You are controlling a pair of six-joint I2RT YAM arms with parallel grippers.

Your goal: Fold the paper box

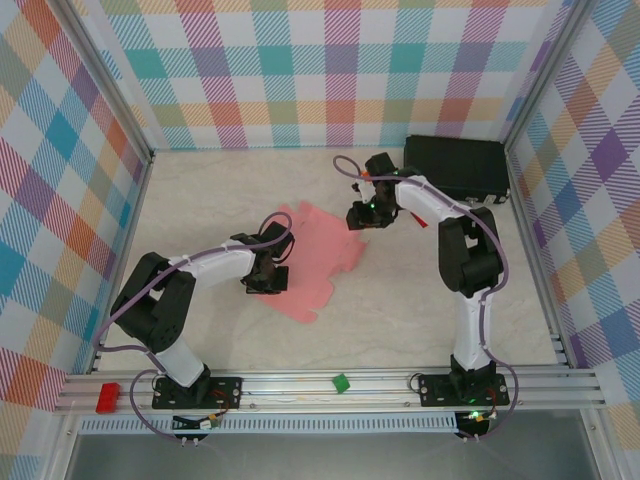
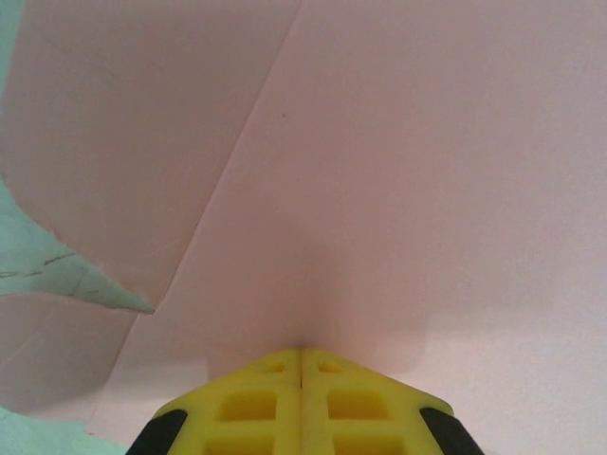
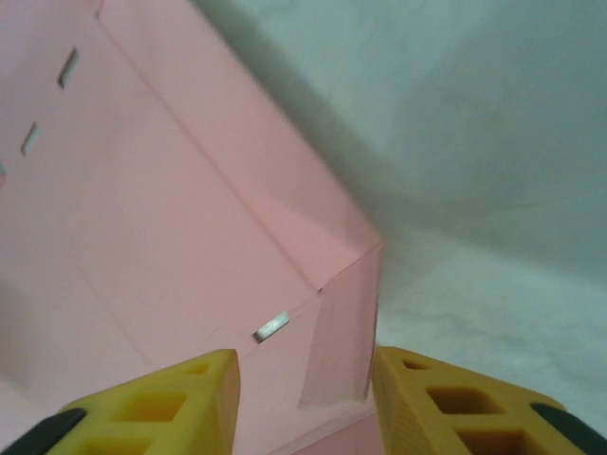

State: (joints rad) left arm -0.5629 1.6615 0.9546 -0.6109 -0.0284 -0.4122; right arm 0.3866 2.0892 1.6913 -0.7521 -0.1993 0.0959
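**Item: the paper box** (image 1: 315, 255). Pink thin card, mostly a flat notched sheet, lying mid-tabletop between my two arms. Small slots are cut in the panel, and creases are visible. At its far right edge one side strip stands raised, with a short corner tab bent in beside it.

**Step in hand, as I judge it:** early in the fold. One wall is being stood up while the rest lies flat.

**Next move, as I judge it:** close on or nudge the raised strip along its crease without dragging the sheet. The left side must hold the card down meanwhile.

**My left fingers** (image 2: 302, 379). Closed tip to tip and holding nothing. They are planted on the sheet near its left near edge, apparently pinning it.

**My right fingers** (image 1: 358, 216). Parted about halfway at the sheet's far right edge. The raised corner tab stands in the gap, closer to the right-hand finger. I cannot tell whether either finger touches it, and nothing is clamped.

**Tabletop** (image 1: 420, 310). Pale and marbled, bare around the sheet.

**Black hard case** (image 1: 458, 165). Far right corner, well apart from the card.
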